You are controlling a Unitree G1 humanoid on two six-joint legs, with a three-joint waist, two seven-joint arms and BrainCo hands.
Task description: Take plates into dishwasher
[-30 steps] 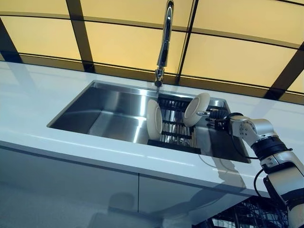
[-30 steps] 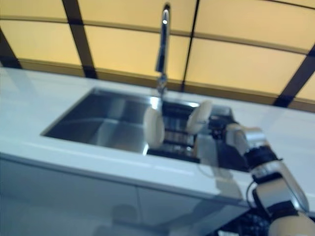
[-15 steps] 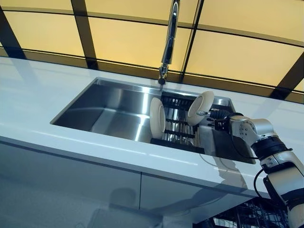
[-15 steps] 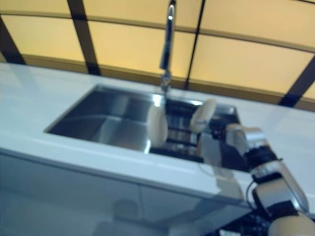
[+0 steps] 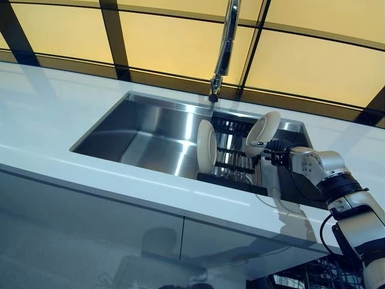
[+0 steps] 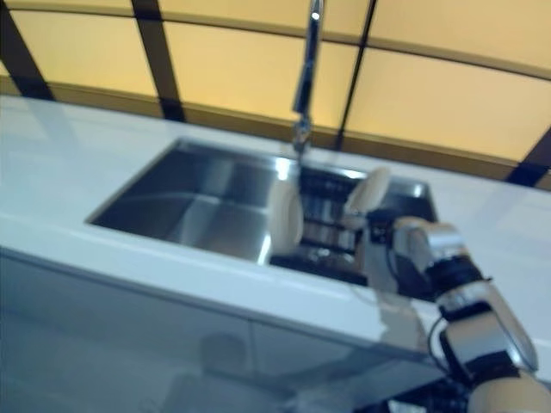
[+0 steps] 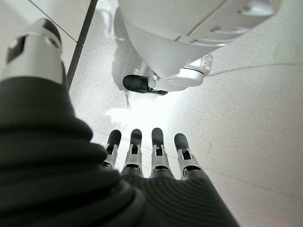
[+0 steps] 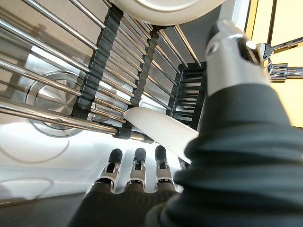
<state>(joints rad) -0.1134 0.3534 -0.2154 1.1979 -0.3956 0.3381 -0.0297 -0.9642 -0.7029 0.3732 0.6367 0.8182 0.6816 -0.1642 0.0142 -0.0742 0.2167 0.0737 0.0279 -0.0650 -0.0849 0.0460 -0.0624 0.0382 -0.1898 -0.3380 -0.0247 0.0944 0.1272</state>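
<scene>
While the right hand point(image 5: 278, 151) reaches for a tilted cream plate point(image 5: 262, 133) over the sink point(image 5: 144, 123) rack point(image 5: 231, 162), a second plate point(image 5: 206, 146) stands upright there. Left hand point(image 7: 151, 161): fingers straight, above the floor point(image 7: 246, 118).

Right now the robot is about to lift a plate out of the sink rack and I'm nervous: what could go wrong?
The right hand is about to pinch only the rim of the tilted plate, so it may slip and chip on the rack bars. The second plate stands upright close by; a swing could knock it. The faucet hangs just above, so a steep lift might strike it.
</scene>
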